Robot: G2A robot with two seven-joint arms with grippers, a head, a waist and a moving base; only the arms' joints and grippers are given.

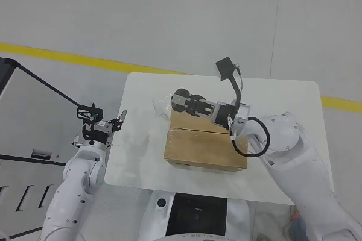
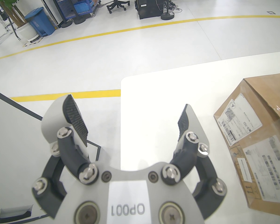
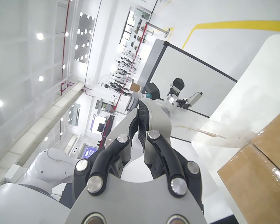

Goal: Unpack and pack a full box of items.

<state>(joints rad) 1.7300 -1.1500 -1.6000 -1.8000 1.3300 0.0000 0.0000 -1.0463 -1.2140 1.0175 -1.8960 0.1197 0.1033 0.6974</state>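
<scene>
A closed brown cardboard box (image 1: 205,147) with shipping labels stands in the middle of the white table (image 1: 289,102). My right gripper (image 1: 176,99) hovers just past the box's far left corner. In the right wrist view this gripper (image 3: 138,108) is shut on a strip of clear tape (image 3: 200,129) that stretches back to the seam of the box (image 3: 259,164). My left gripper (image 1: 117,120) hangs over the table's left edge, open and holding nothing (image 2: 128,110), with the box (image 2: 259,141) a short way off to its side.
A white panel with a dark frame (image 1: 24,90) stands off the table's left side, close to the left arm. A yellow line (image 1: 60,57) runs across the floor beyond the table. Bare tabletop (image 2: 154,89) lies between the left gripper and the box.
</scene>
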